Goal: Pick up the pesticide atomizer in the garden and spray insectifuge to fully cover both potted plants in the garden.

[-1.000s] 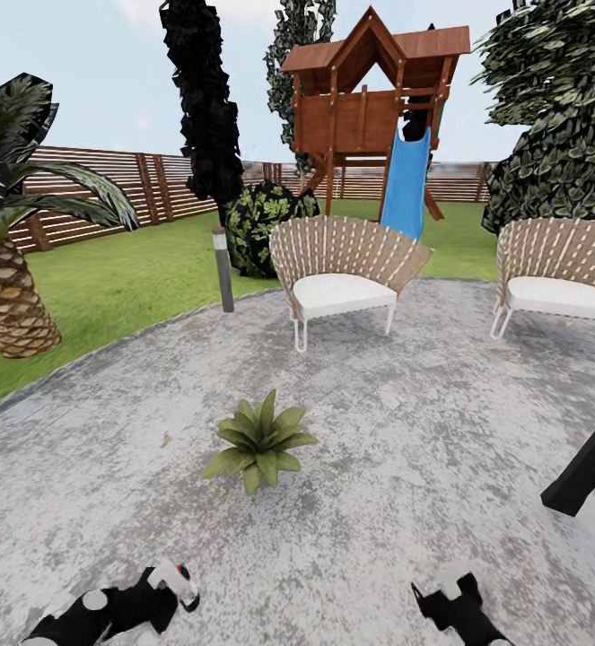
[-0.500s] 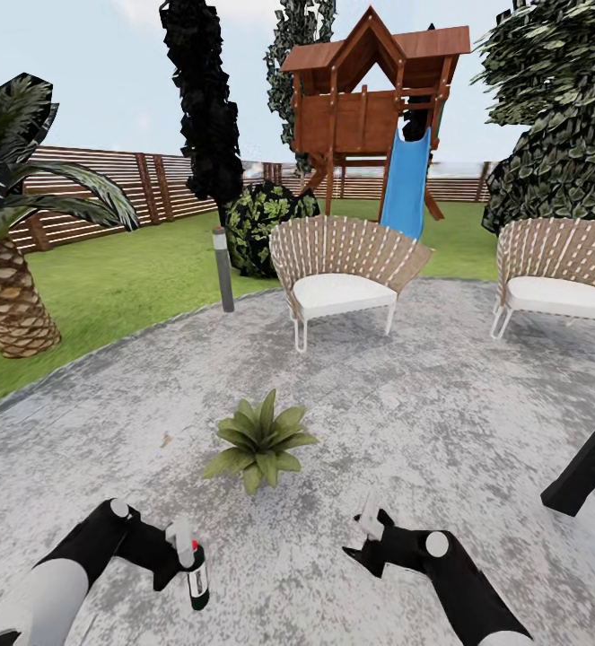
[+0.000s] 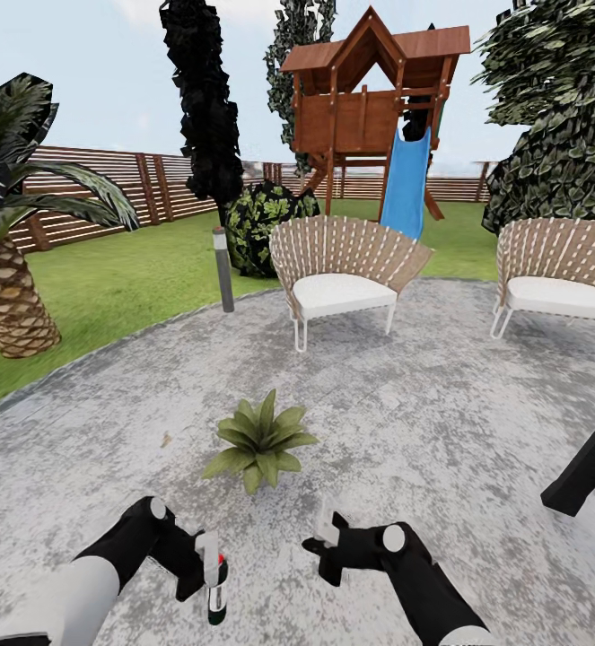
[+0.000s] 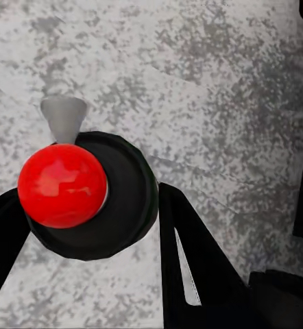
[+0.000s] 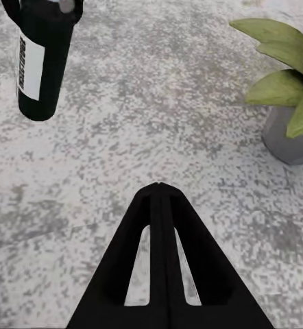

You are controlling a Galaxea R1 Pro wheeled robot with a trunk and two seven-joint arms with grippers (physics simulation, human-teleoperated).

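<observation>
On the grey patio (image 3: 441,422), one potted plant (image 3: 259,440) stands in front of me: green leaves in a small grey pot (image 5: 290,137). The other potted plant is out of view. My left gripper (image 3: 203,570) is shut on the pesticide atomizer (image 3: 215,599), held upright a little above the paving, nearer to me than the plant and slightly left of it. From above, the atomizer's red spot (image 4: 62,185) and dark body (image 4: 120,202) sit between the black fingers (image 4: 192,260). My right gripper (image 3: 322,536) is shut on nothing, just right of the atomizer (image 5: 42,62).
Two wicker chairs (image 3: 337,269) (image 3: 557,269) stand at the patio's far side, and a short lamp post (image 3: 223,269) at its edge. A palm (image 3: 10,287) rises on the left lawn. A black slanted leg (image 3: 589,467) juts in at right. A playhouse with a slide (image 3: 406,179) and a fence (image 3: 109,188) lie beyond.
Both arms have risen and reached forward from the bottom edge. The left gripper has carried the atomizer rightward and the right gripper has moved left, so the two are closer together.
</observation>
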